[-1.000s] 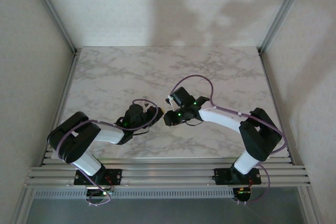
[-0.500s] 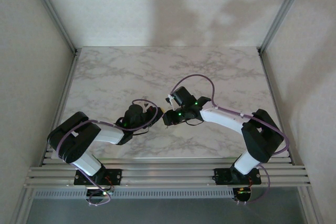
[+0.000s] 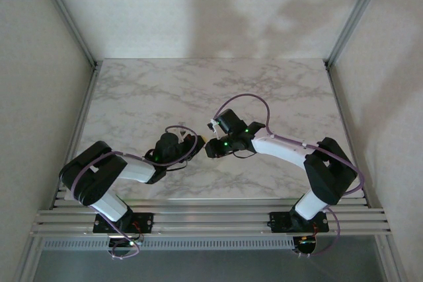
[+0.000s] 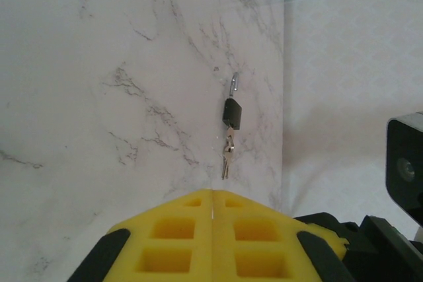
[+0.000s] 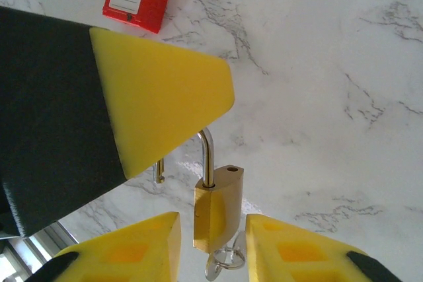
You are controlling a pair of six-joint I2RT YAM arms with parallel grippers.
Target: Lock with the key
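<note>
While right gripper [image 5: 211, 229] straddled brass padlock [image 5: 218, 206], clamping unclear, left gripper [image 4: 213, 193] sat pinched together; loose hold could let padlock slip, leaving open shackle [image 5: 207, 153] unseated.

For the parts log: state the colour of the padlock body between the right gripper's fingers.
Brass-gold padlock body, clearest in the right wrist view.

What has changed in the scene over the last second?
Seen from above, nothing has visibly moved, been gripped or been let go. The left gripper and right gripper stay tip to tip. The brass padlock sits between the right gripper's parted fingers.
</note>
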